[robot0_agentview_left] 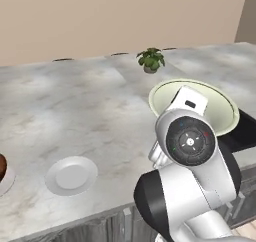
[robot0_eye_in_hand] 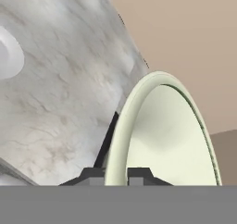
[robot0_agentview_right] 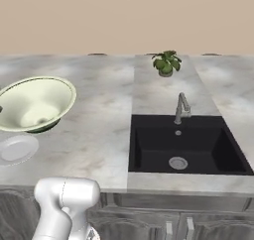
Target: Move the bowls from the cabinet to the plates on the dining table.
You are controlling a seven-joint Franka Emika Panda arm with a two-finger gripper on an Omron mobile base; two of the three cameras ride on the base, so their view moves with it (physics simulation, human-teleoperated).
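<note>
My gripper [robot0_eye_in_hand: 115, 176] is shut on the rim of the pale cream-green bowl [robot0_eye_in_hand: 171, 135], with one fingertip on each side of the wall. The bowl [robot0_agentview_left: 200, 103] hangs tilted above the dining table [robot0_agentview_left: 90, 111], and my white hand reaches into it from the near side. From the right it appears at the left of the frame as the bowl [robot0_agentview_right: 35, 104], just above an empty whitish plate [robot0_agentview_right: 17, 149]. That plate [robot0_agentview_left: 71, 175] lies near the table's front edge. At the far left edge the reddish-brown bowl [robot0_agentview_left: 1, 167] sits on another plate [robot0_agentview_left: 7, 182]. Cabinet fronts are in view below the tabletop.
A black sink [robot0_agentview_right: 183, 145] with a silver faucet [robot0_agentview_right: 182, 107] is set into the marble top to the right of the bowl. A small potted plant [robot0_agentview_right: 166, 63] stands at the back. A beige wall rises behind the table.
</note>
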